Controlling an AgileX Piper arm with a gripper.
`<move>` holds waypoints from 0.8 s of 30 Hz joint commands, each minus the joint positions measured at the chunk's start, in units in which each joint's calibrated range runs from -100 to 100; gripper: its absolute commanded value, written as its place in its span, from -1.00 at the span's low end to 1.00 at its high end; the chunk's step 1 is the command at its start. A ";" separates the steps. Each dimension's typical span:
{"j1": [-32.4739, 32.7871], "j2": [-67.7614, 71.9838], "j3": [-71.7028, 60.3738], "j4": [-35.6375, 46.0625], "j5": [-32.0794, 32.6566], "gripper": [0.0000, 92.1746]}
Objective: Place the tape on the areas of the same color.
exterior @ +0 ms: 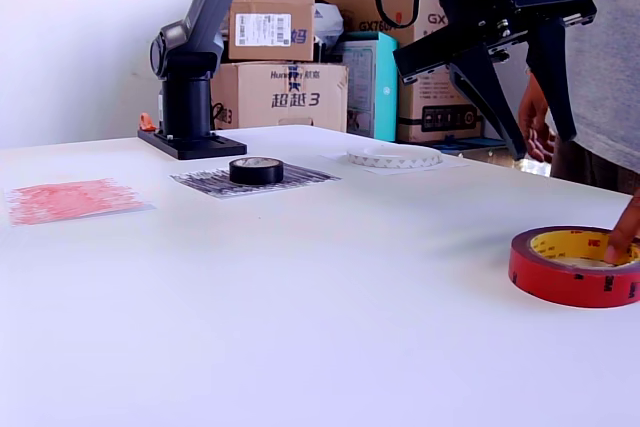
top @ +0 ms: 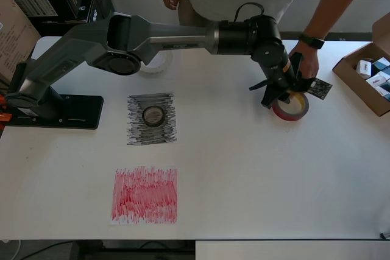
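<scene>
Red tape roll [exterior: 577, 267] sat nearest the exterior camera, flat on the white worktop [exterior: 300, 327], yellowish core up. A person's hand [top: 306, 59] reached in and a fingertip touched inside the core. Tool [exterior: 535, 142] hung just above the roll, fingers part open, holding nothing, tips pointing down; roll lay directly below and slightly toward the exterior view's right of the tips. Roll's axis was vertical, so my guess is a straight drop over the rim would do, once the hand clears.

Relative to the red roll, in the overhead view: black sheet [top: 152, 119] lay well to the left, black tape roll [top: 153, 115] already on it. Red sheet [top: 145, 195] lay further left and toward the bottom edge, bare, so red roll was not yet placed. White ring [exterior: 394, 156] lay on a white sheet, partly hidden under the arm from overhead. Brown carton [top: 365, 77] to the right of the red roll held small blue-and-white boxes [top: 375, 74].
</scene>
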 commanded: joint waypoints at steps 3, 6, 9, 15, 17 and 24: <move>0.26 0.42 0.15 -0.92 0.23 -0.06; 0.34 0.42 0.24 -2.53 0.64 -0.06; 0.34 0.51 0.88 -2.53 1.70 -0.06; 0.41 6.22 0.15 -2.28 2.69 -0.06; 0.26 7.71 0.15 -2.28 2.69 -0.06; 0.41 8.56 -0.03 -2.45 2.52 -0.06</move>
